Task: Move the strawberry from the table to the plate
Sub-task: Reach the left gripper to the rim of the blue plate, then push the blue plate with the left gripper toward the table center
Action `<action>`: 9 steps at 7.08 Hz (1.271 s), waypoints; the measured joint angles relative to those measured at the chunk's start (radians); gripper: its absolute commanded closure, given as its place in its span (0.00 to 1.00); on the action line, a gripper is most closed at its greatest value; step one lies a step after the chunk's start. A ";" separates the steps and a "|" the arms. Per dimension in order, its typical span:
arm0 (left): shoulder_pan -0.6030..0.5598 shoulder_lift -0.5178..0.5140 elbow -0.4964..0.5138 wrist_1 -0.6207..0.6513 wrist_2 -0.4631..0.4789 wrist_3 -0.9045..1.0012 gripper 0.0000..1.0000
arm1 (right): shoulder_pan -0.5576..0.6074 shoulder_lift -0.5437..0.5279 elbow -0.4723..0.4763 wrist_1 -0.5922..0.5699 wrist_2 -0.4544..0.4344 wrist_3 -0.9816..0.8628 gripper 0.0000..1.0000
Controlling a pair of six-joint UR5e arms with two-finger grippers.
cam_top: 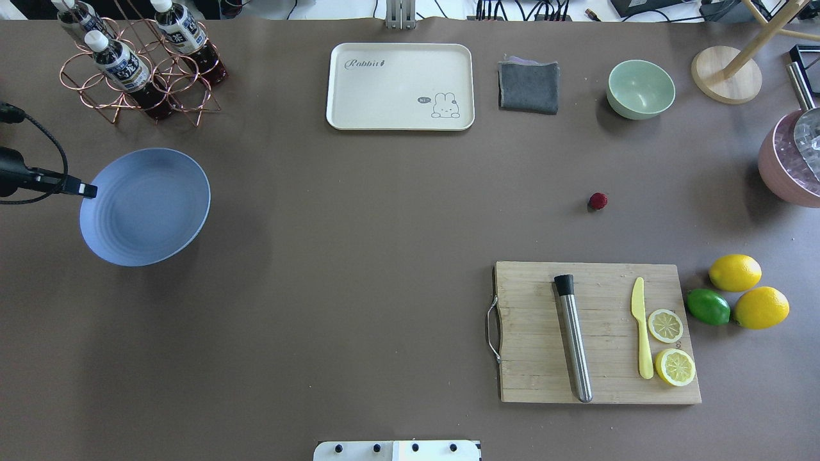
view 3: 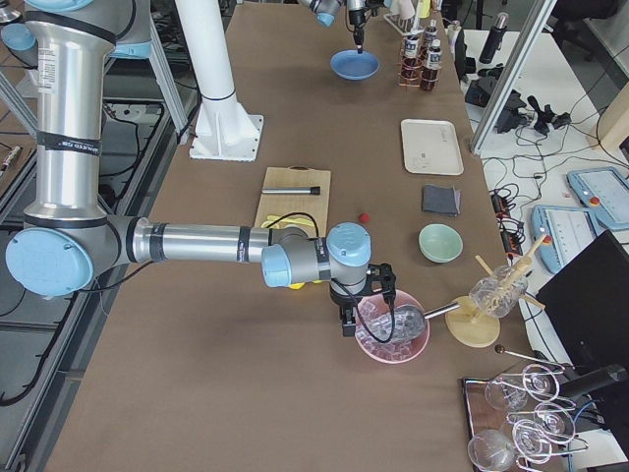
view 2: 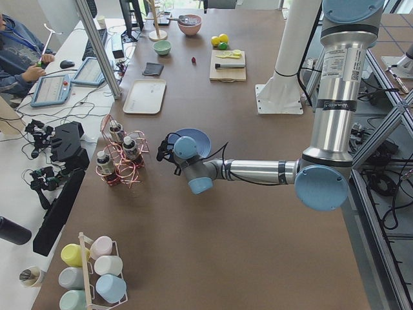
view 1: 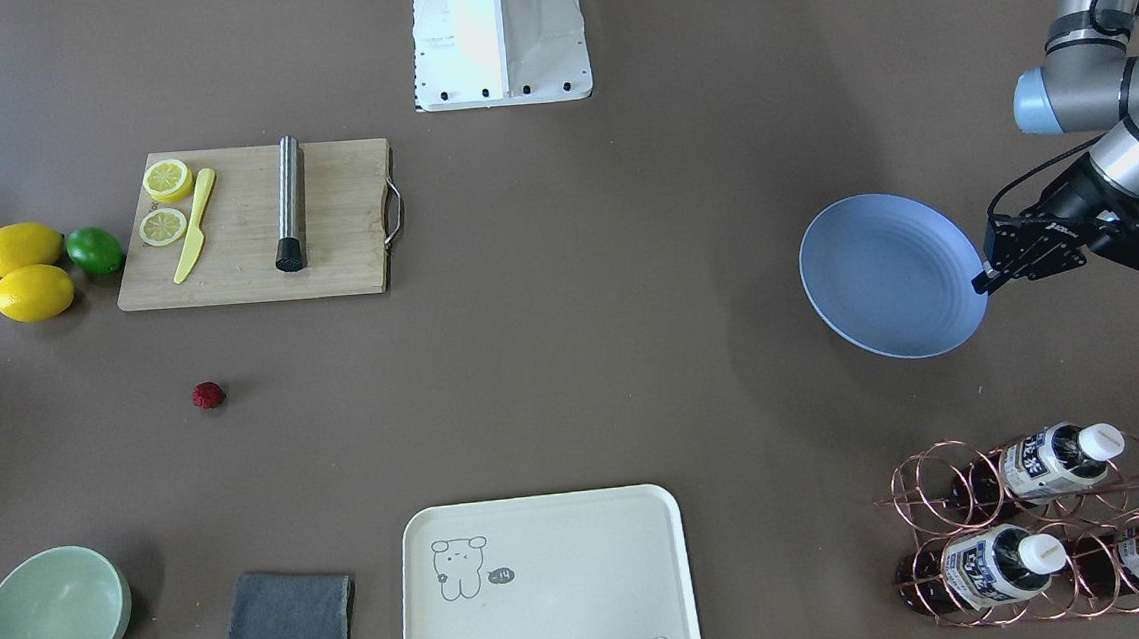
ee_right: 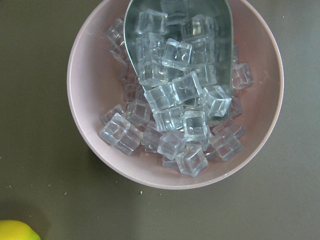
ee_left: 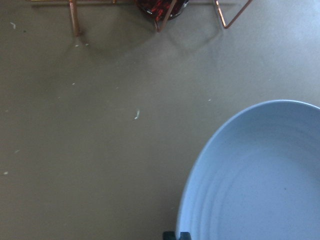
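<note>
The strawberry (cam_top: 598, 201) (view 1: 207, 395), small and dark red, lies alone on the brown table (cam_top: 359, 224), on the robot's right side. Far across on the left side lies the light-blue plate (cam_top: 147, 208) (view 1: 887, 277) (ee_left: 260, 190). My left gripper (cam_top: 86, 189) (view 1: 983, 283) points down at the plate's outer rim, its thin fingertips (ee_left: 170, 235) pinched shut on that rim. My right gripper (view 3: 346, 320) hovers over a pink bowl of ice cubes (ee_right: 80, 100). No fingers show in its wrist view, as it is open.
Near the strawberry is a wooden cutting board (cam_top: 596, 333) with a steel muddler, yellow knife and lemon halves; two lemons and a lime (cam_top: 708, 307) lie beside it. A green bowl (cam_top: 640, 89), grey cloth (cam_top: 528, 85), cream tray (cam_top: 400, 86) and bottle rack (cam_top: 138, 64) line the far edge.
</note>
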 measured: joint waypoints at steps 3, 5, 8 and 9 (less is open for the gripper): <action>0.129 -0.099 -0.029 0.004 0.063 -0.191 1.00 | -0.001 0.001 0.001 0.000 0.013 -0.001 0.00; 0.209 -0.181 -0.033 0.053 0.131 -0.255 1.00 | -0.001 0.001 0.000 0.000 0.016 -0.001 0.00; 0.314 -0.305 -0.041 0.176 0.231 -0.290 1.00 | -0.001 0.001 -0.002 0.000 0.017 -0.001 0.00; 0.349 -0.336 -0.042 0.198 0.263 -0.321 1.00 | -0.002 0.002 -0.002 0.000 0.019 -0.001 0.00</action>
